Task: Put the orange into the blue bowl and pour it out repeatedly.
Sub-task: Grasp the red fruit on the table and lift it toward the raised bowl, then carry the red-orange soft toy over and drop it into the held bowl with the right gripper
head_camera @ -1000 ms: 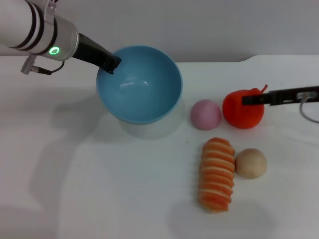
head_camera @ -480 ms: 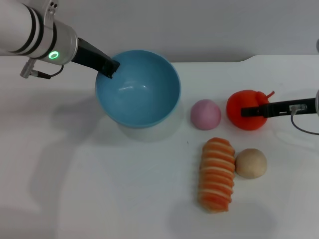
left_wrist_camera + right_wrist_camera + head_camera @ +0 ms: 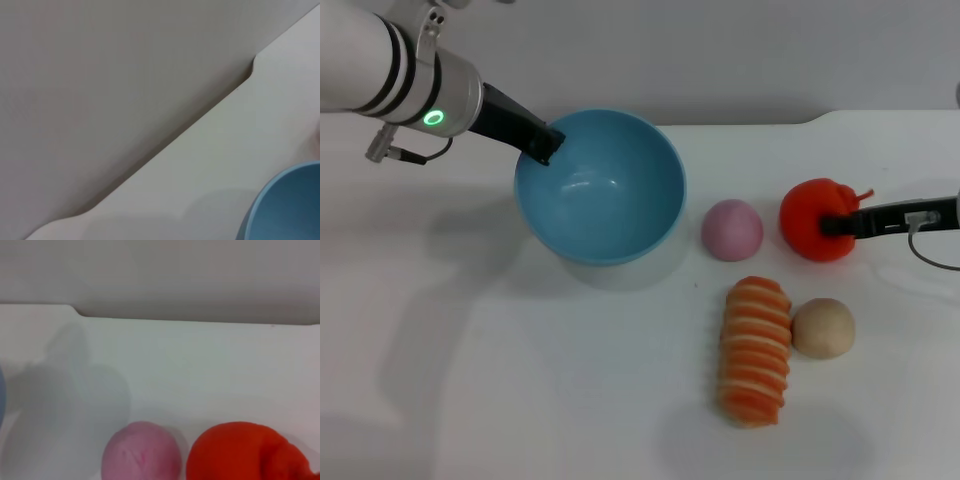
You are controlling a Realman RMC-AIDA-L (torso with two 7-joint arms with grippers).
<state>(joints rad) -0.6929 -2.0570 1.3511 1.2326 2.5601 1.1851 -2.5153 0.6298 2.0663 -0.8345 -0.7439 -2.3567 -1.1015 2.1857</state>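
Right end effector (image 3: 832, 226) closing on the orange (image 3: 812, 216); left end effector (image 3: 544, 143) grips the blue bowl (image 3: 605, 215) rim.

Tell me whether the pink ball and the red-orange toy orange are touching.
Apart. The head view shows white table between the pink ball and the red-orange round soft toy orange.

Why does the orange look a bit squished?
The right gripper is closing its jaws on the orange, denting its soft side. The blue bowl, held at its rim by the left gripper, sits tilted. Nothing is spilled.
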